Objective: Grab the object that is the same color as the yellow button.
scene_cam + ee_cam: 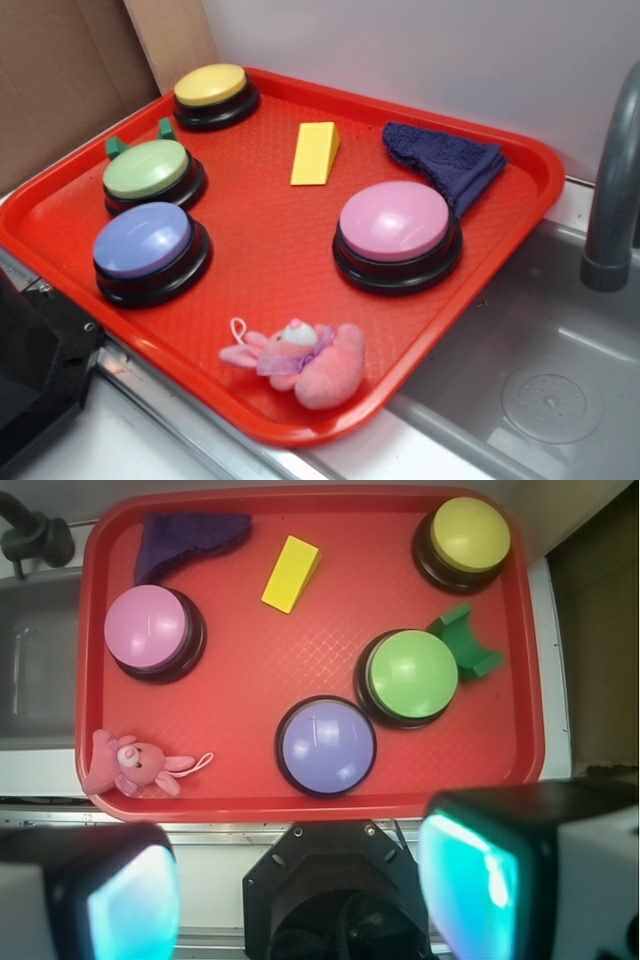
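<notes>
While clear of red tray (312,685), claw (300,900) wide open, empty; yellow wedge (290,574) btwn purple cloth (185,538) & yellow button (468,535).

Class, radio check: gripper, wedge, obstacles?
Gripper open, high above tray. Yellow wedge untouched, between cloth and yellow button. Nothing blocking.

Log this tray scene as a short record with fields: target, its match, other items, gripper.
target: yellow wedge block, lying free on the red tray, not gripped
match: yellow button, far corner
other buttons: light green, blue, pink
extras: purple cloth, pink plush toy, green piece beside the light green button
gripper: fingers apart, high above the tray, empty
</notes>
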Controlling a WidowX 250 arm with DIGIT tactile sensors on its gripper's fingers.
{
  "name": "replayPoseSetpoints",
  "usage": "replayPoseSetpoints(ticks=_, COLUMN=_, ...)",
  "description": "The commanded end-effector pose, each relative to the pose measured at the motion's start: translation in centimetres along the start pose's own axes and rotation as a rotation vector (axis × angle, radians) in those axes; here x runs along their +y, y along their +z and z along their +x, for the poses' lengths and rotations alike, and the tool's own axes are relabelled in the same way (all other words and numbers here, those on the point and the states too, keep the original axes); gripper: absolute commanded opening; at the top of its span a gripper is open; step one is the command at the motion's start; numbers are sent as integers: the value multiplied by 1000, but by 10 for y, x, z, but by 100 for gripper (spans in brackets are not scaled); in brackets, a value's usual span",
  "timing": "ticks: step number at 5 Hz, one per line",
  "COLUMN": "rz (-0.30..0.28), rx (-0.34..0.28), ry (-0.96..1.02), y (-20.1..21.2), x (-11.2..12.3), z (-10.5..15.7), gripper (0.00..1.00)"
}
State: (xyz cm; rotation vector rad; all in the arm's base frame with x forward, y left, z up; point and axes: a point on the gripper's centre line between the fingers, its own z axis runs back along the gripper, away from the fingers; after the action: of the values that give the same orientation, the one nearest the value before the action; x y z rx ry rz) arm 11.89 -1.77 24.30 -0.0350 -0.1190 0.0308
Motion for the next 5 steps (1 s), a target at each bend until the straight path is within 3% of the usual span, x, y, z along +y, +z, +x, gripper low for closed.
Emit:
replayPoseSetpoints(ticks=1, rz=0, rx=0, ry=0, y=0, x=0, z=0, gripper=100)
replayPoseSetpoints(ticks=3, rz=16, rx=17, ry=277, y=-43, x=4, z=59, gripper=100)
replayPoseSetpoints(ticks=5, rz=84, rx=-79, ry=560, y=-114, x=12, z=120, gripper=100)
